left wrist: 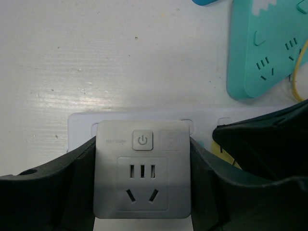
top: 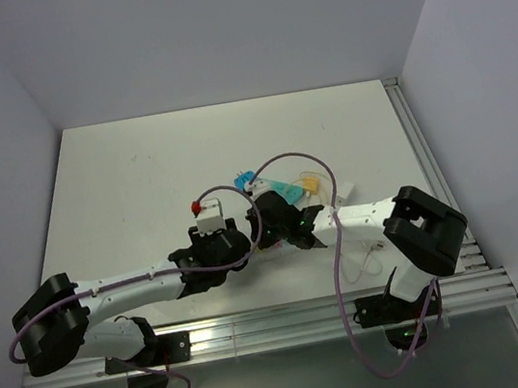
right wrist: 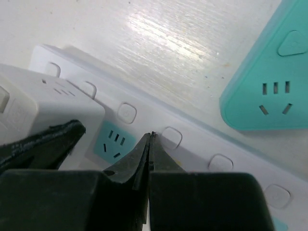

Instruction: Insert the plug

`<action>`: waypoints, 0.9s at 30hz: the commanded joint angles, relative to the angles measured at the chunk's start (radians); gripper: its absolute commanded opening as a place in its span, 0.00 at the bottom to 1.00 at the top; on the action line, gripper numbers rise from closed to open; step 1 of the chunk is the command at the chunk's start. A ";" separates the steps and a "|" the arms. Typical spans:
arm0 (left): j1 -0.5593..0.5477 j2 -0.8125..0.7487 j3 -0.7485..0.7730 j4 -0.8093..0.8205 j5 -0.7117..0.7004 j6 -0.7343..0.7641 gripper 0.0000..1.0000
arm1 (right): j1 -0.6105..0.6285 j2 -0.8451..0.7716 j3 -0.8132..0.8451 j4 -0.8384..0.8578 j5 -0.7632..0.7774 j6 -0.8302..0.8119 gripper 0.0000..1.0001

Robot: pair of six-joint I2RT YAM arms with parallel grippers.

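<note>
The plug [left wrist: 142,183] is a white square adapter with a power button and a socket face. My left gripper [left wrist: 142,144] is shut on it, one black finger on each side. It sits over the white power strip [left wrist: 79,126]. In the top view the plug [top: 211,220] and left gripper [top: 213,240] are at the table's middle front. My right gripper [right wrist: 151,137] is shut with nothing in it, its tips just above the power strip [right wrist: 202,132] beside a teal socket [right wrist: 111,142]. The plug [right wrist: 48,103] shows at the left of that view.
A teal triangular adapter [left wrist: 260,48] [right wrist: 269,91] lies beyond the strip. Blue [top: 242,179] and yellow [top: 308,184] pieces lie around it. Purple cables [top: 334,241] loop over both arms. A metal rail [top: 431,168] runs along the table's right edge.
</note>
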 commanded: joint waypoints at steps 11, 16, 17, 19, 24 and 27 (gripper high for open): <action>-0.171 0.107 -0.008 -0.107 -0.032 -0.206 0.00 | -0.033 0.092 -0.028 -0.114 -0.074 0.018 0.00; -0.208 0.217 0.049 -0.194 -0.063 -0.275 0.00 | -0.034 0.104 -0.031 -0.120 -0.074 0.025 0.00; -0.222 0.228 0.060 -0.204 -0.069 -0.289 0.00 | -0.033 0.106 -0.031 -0.125 -0.095 0.024 0.00; -0.228 0.248 0.056 -0.170 -0.052 -0.280 0.00 | -0.036 0.117 -0.023 -0.126 -0.101 0.024 0.00; -0.222 0.227 0.005 -0.081 -0.008 -0.262 0.00 | -0.045 0.118 -0.026 -0.117 -0.121 0.019 0.00; -0.216 0.199 -0.035 -0.047 0.011 -0.280 0.00 | -0.050 0.118 -0.029 -0.117 -0.127 0.019 0.00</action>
